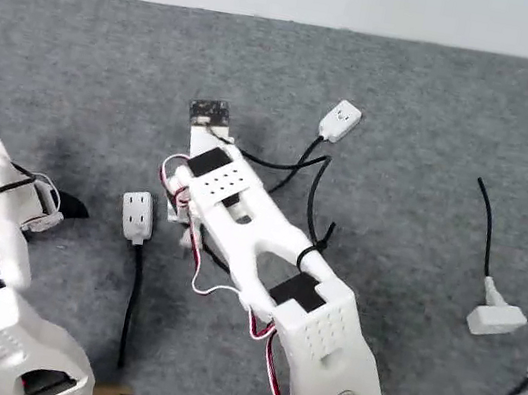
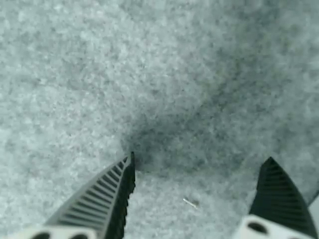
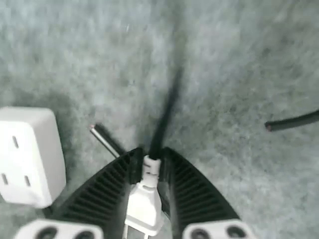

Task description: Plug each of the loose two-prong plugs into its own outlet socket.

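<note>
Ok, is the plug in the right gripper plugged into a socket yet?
Not plugged in. The right gripper is shut on the white plug, and the socket lies beside it with its slots bare.

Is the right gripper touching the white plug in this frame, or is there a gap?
Touching. The right wrist view shows the right gripper clamped against both sides of the white plug, with no gap visible.

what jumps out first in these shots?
The right tool is clamped on a white plug, beside a white socket on the grey carpet. The left tool hangs open over bare carpet. Farther back lies a second socket with a black cord.
</note>
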You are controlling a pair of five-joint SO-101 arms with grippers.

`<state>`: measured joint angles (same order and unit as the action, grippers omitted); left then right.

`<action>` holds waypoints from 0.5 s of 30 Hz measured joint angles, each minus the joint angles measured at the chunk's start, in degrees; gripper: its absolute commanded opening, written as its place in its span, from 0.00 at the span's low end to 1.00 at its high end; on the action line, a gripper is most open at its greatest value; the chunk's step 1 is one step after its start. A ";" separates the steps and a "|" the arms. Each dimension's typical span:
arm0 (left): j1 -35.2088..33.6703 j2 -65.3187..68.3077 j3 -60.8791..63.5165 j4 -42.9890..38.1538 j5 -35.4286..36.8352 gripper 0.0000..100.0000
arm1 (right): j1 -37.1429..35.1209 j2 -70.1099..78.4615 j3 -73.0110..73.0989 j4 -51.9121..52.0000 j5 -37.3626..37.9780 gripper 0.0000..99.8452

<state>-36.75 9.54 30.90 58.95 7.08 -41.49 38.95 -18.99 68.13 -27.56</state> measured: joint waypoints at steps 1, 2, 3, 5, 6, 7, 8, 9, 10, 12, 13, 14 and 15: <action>0.00 0.09 0.00 0.00 0.00 0.36 | 0.00 0.00 -0.18 0.70 0.00 0.01; 0.00 0.18 -0.26 0.00 0.00 0.36 | 0.09 0.00 -0.53 1.41 0.00 0.01; 0.00 0.18 -0.35 0.00 0.09 0.36 | 0.09 0.09 -1.05 2.29 0.00 0.01; 0.00 0.18 -0.35 0.18 0.09 0.36 | 0.09 0.18 -2.20 4.04 0.00 0.01; 0.00 0.18 -0.35 0.26 0.09 0.36 | 0.09 0.53 -2.81 4.66 0.00 0.01; 0.00 0.18 -0.35 0.26 0.09 0.36 | 0.09 0.97 -3.43 5.19 0.35 0.01; 0.00 0.18 -0.35 0.26 0.09 0.36 | 0.09 1.23 -3.87 5.71 1.85 0.04; 0.00 0.18 -0.35 0.26 0.09 0.36 | 0.09 1.49 -4.13 6.33 3.87 0.07; 0.00 0.18 -0.35 0.26 0.09 0.36 | 0.09 1.49 -4.31 6.95 5.36 0.12; 0.00 0.18 -0.35 0.26 0.09 0.36 | 0.09 1.49 -4.57 7.74 6.68 0.19; 0.00 0.18 -0.35 0.26 0.09 0.36 | 0.09 1.49 -4.92 8.44 6.95 0.19; 0.00 0.18 -0.35 0.26 0.09 0.36 | 0.09 1.58 -5.45 9.49 7.03 0.18; 0.00 0.18 -0.35 0.26 0.09 0.36 | 0.09 1.58 -5.98 10.55 7.12 0.16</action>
<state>-36.75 9.71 30.55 59.21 7.16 -41.41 40.53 -24.97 78.68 -20.44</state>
